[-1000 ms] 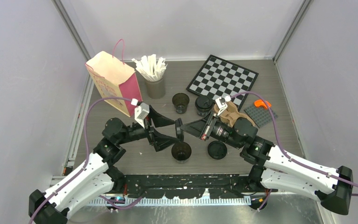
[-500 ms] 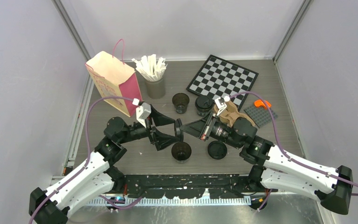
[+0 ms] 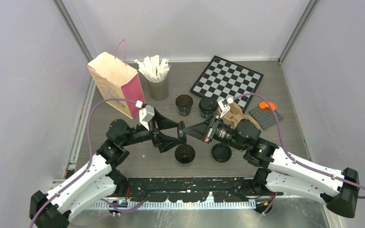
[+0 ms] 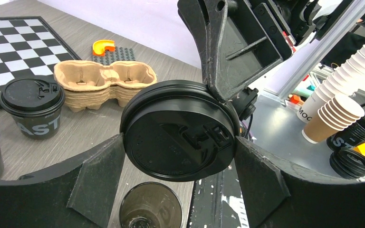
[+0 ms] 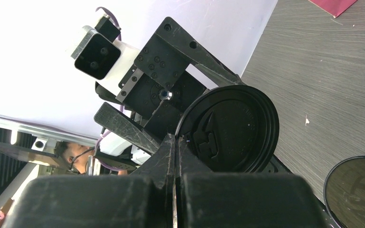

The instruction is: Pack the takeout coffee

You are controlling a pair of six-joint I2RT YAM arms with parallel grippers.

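Change since a second ago: left wrist edged slightly toward 3 o'clock; table items unmoved.

- Held lid [image 4: 180,137]: black, on edge, above table centre.
- Left gripper [image 3: 179,133]: fingers spread wide, tips pressed to opposite rims of the held lid.
- Right gripper [image 5: 175,142]: fingers pinched together on the same lid's rim.
- Open cup [image 3: 185,154]: at 6 o'clock of the held lid.
- Spare lid [image 3: 221,152]: flat on the table at 4 o'clock.
- Second open cup [image 3: 184,104]: at 12 o'clock.
- Lidded cup [image 3: 208,107]: at 1 o'clock, beside the pulp carrier [image 4: 104,83].
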